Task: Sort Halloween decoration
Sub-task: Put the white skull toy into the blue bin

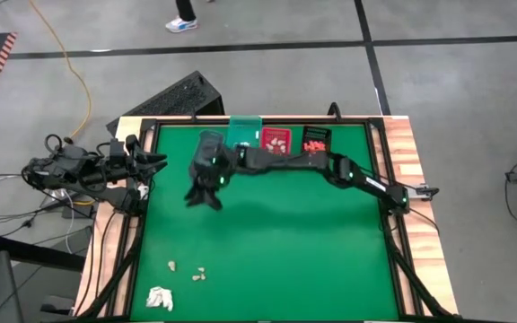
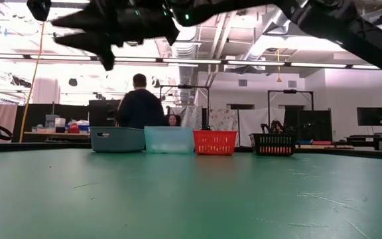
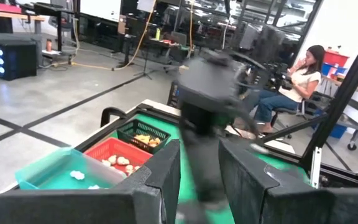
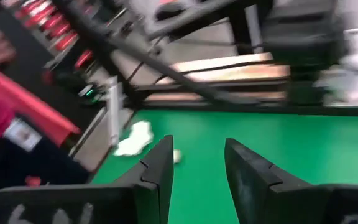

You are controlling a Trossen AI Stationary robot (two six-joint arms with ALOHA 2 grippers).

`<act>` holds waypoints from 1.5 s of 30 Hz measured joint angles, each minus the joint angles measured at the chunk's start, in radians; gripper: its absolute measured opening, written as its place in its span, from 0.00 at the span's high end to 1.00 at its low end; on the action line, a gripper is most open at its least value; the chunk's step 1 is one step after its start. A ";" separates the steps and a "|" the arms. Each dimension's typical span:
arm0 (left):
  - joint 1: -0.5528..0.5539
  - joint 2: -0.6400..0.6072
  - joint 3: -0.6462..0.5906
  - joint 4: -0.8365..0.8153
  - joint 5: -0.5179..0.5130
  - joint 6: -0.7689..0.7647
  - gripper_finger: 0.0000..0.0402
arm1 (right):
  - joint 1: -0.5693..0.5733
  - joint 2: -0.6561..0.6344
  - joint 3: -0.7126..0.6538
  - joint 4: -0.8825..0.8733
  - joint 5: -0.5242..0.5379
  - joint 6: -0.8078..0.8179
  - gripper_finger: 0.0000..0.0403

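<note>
Near the table's [image 1: 267, 242] front left corner, the last small decoration pieces [image 1: 187, 271] are lying just beside a white wad [image 1: 159, 297]. Well away, the right end effector [image 1: 203, 199] is hanging open and empty, aiming toward them; the left end effector [image 1: 155, 161] is sitting parked and part-open off the left edge.

My arms are dark, almost black, built of chunky jointed segments with small green lights glowing along them. My right hand [image 1: 206, 199] ends in two broad, dark, wedge-shaped fingers [image 4: 155, 177] with stepped inner edges, a clear gap between them. My left hand [image 1: 155, 160] carries the same pair of blocky black fingers [image 3: 163, 177], matte and angular, also set apart. Black cables bunch up in a tangle behind my left arm's base.
</note>
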 joint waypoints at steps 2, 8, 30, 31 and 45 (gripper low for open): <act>0.000 0.000 0.000 0.000 0.000 0.000 0.75 | 0.043 0.001 0.000 -0.011 0.000 -0.024 0.66; 0.000 0.000 0.000 -0.006 0.006 0.000 0.75 | 0.154 0.006 0.000 -0.080 0.029 -0.097 0.66; 0.000 0.000 0.000 -0.054 0.008 0.065 0.75 | 0.367 0.197 -0.002 0.021 0.445 -0.137 0.66; 0.000 0.000 0.000 -0.055 0.008 0.066 0.75 | 0.369 0.211 -0.002 0.042 0.466 -0.140 0.66; 0.000 0.000 0.000 -0.096 0.007 0.066 0.75 | 0.366 0.301 0.003 0.047 0.501 -0.093 0.66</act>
